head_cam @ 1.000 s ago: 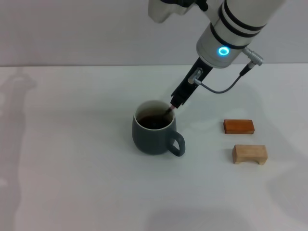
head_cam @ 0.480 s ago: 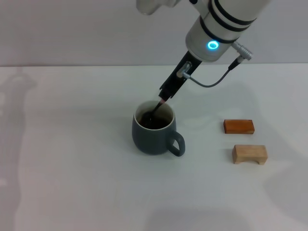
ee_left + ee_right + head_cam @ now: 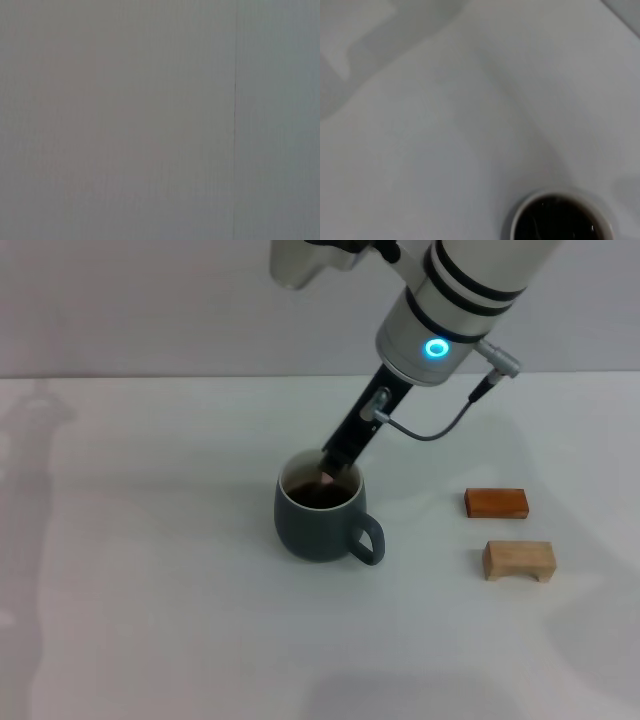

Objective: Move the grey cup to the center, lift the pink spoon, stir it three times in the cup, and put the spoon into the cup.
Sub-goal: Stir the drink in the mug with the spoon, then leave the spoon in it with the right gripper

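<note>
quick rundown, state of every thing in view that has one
grey cup: upright on the table, dark liquid inside, handle toward the two blocks
pink spoon: tip dipped in the cup, tilted, held from above
right pincer: over the cup's rim, shut on the pink spoon
orange-brown block: lying flat, untouched
pale wooden block: lying flat, untouched
left pincer: not in view

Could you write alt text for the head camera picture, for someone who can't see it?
The right gripper reaches down from above and holds the pink spoon dipped in dark liquid inside the grey cup on a white table. To the cup's right lie an orange-brown block and a pale wooden block.
</note>
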